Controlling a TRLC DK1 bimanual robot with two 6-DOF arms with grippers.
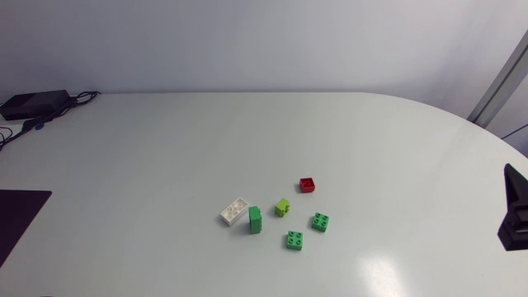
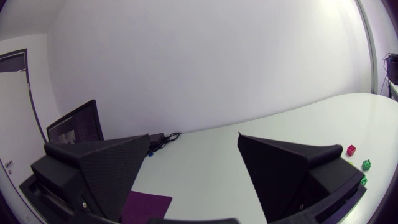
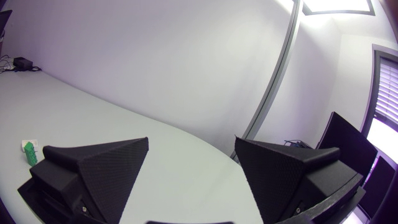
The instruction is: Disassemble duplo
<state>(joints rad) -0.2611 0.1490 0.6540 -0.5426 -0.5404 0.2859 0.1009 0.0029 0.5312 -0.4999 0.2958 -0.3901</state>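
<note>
Nearest your edge of the table (image 1: 124, 148), a square green brick (image 1: 294, 240) and its twin (image 1: 320, 221) lie loose. Just behind, a tall green piece (image 1: 256, 219) touches a white brick (image 1: 235, 210); then a lime brick (image 1: 283, 206), and a red brick (image 1: 307, 184) farthest. Expect them light, rigid, slick: pinch the flat side walls, not the studs. No container shows. Your left gripper (image 2: 194, 137) and right gripper (image 3: 191, 139) both stand released, holding nothing.

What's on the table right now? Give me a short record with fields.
bricks: six, clustered
white brick: flat, beside tall green brick
lime brick: alone, mid-cluster
red brick: alone, rearmost
green square: alone, cluster's right side
second green square: alone, frontmost
left fingers: open, empty
right fingers: open, empty
</note>
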